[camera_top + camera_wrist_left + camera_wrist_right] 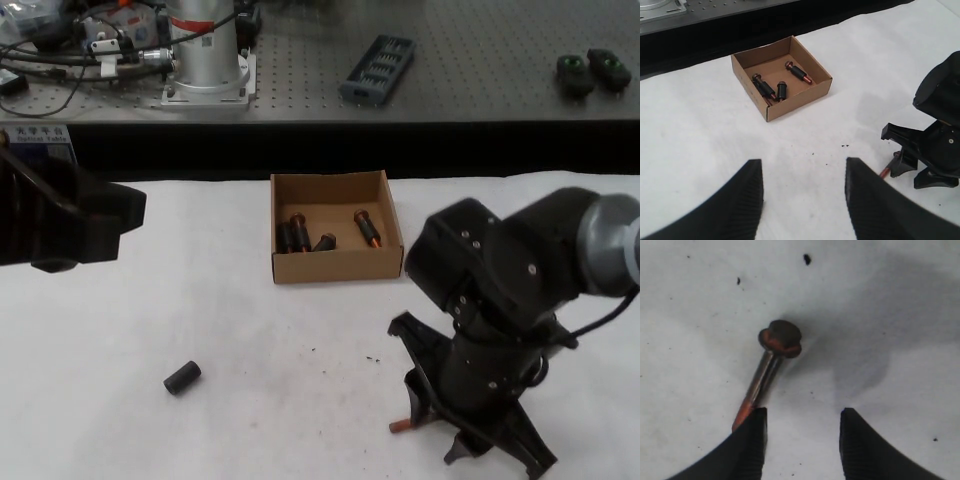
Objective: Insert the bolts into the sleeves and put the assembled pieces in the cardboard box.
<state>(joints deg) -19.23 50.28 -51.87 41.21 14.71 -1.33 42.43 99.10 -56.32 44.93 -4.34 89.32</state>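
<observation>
right wrist view: bolt [771,371] lies ahead of the open jaws, off to one side

the right gripper [803,415] hangs low over the white cloth [300,400] with its jaws spread and nothing between them. the bolt lies flat on the cloth, its flanged head farthest from the gripper and its threaded tip just beside the outer edge of one finger [751,445]. its long axis runs roughly the way the fingers point, slanted a little, so the shank sits outside the gap rather than in it. my judgement: the jaws would close across the shank well enough, but only once the gripper shifts sideways toward that finger and a little forward.

in the high view the bolt's tip pokes out from under the right arm. the loose sleeve [182,377] lies on its side well apart from it, nearer the left arm. the left gripper [804,162] is raised, jaws wide and empty. the cardboard box [335,265] sits between and beyond the arms, with assembled pieces [296,232] already in it.
</observation>
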